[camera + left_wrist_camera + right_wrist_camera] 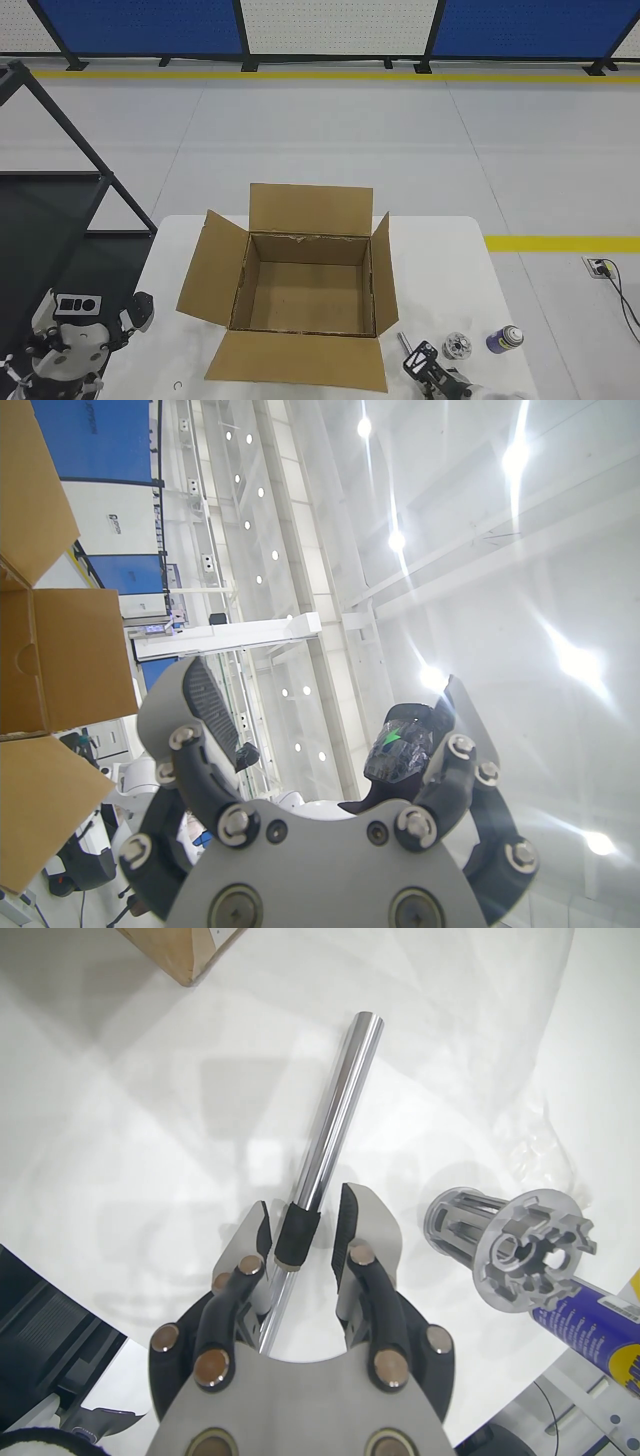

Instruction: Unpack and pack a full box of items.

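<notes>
An open cardboard box (305, 295) stands in the middle of the white table (440, 260), flaps spread and its inside bare. Near the table's front right, a chrome rod (335, 1128) with a black band lies flat. My right gripper (305, 1225) is open, low over the rod with a finger on each side of the band. It appears in the top view as well, right gripper (425, 365) over the rod (403, 345). My left gripper (330, 710) is open and points up at the ceiling, holding nothing. The left arm (70, 345) is off the table's front left corner.
A grey ribbed metal hub (505, 1248) and a blue can (585, 1318) lie just beside the right gripper; hub (457, 345) and can (505, 338) sit near the table's front right edge. A small ring (177, 385) lies front left. A black frame (60, 130) stands far left.
</notes>
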### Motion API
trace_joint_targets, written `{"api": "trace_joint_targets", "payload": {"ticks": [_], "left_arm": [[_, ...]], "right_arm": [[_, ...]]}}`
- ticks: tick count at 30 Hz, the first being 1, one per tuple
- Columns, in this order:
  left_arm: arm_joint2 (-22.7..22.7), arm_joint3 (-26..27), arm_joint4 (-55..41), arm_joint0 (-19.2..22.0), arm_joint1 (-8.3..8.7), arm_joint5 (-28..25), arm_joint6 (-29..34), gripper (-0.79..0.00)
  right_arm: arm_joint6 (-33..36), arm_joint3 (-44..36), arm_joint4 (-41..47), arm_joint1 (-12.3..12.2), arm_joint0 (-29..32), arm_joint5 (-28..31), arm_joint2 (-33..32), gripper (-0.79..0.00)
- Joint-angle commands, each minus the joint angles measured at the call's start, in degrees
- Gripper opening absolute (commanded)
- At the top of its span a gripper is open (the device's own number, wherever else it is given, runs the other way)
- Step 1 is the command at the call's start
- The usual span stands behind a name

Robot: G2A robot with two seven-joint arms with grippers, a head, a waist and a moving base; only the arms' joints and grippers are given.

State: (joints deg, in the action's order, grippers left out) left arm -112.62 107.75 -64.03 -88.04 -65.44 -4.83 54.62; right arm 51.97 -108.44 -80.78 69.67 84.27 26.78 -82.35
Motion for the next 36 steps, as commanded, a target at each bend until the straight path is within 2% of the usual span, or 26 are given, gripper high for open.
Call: {"api": "trace_joint_targets", "payload": {"ticks": [1, 9, 13, 19, 28, 36], "left_arm": [[0.0, 0.0, 0.0, 0.0, 0.00, 0.0, 0.0, 0.000], [0.0, 0.0, 0.0, 0.0, 0.00, 0.0, 0.0, 0.000], [0.0, 0.0, 0.0, 0.0, 0.00, 0.0, 0.0, 0.000], [0.0, 0.0, 0.0, 0.0, 0.00, 0.0, 0.0, 0.000], [0.0, 0.0, 0.0, 0.0, 0.00, 0.0, 0.0, 0.000], [0.0, 0.0, 0.0, 0.0, 0.00, 0.0, 0.0, 0.000]], "right_arm": [[0.1, 0.3, -0.1, -0.1, -0.1, -0.1, 0.2, -0.529], [0.5, 1.4, -0.3, -0.3, -0.8, -0.5, 1.1, -0.591], [0.7, 1.7, -0.5, -0.4, -1.1, -1.1, 1.5, -0.785], [-0.3, -0.8, -0.4, -0.8, 0.7, -1.7, 0.0, -0.785], [-6.5, -14.0, -0.4, -1.8, 13.3, -2.2, -9.5, -0.785], [-18.6, -26.2, 0.1, -2.2, 28.1, -0.7, -20.6, -0.785]]}}
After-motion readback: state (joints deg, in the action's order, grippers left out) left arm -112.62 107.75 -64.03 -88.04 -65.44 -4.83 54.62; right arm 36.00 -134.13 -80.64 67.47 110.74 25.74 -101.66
